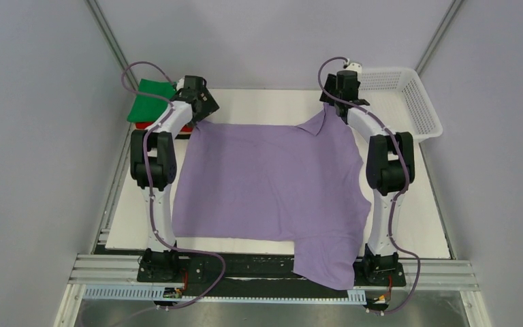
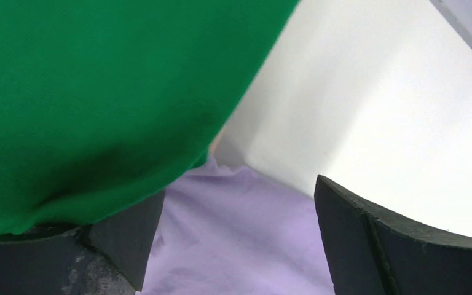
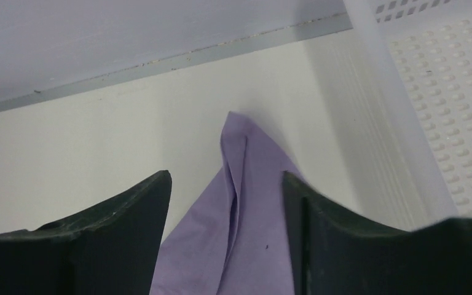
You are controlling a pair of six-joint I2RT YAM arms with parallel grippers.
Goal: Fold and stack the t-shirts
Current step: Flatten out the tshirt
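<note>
Green folded shirt point(image 1: 151, 101) sits far-left, draped over one finger of left gripper point(image 2: 236, 203), whose jaws are wide with nothing pinched. Lavender t-shirt point(image 1: 272, 177) is spread flat on the table point(image 1: 259, 102), near sleeve hanging over the front edge. Right gripper point(image 3: 227, 184) is part-open astride its far-right corner, beside the basket point(image 1: 428, 112); can't tell if the pads touch cloth. Cloth looks light and limp and will likely sag and crease: pinch both far corners at the hem and sleeve and lift together

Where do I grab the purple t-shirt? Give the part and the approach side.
Probably its far corners, from above. The purple t-shirt lies flat, so only edges offer grip; the far-right corner is bunched into a ridge, the far-left corner lies inside the open left gripper.
</note>
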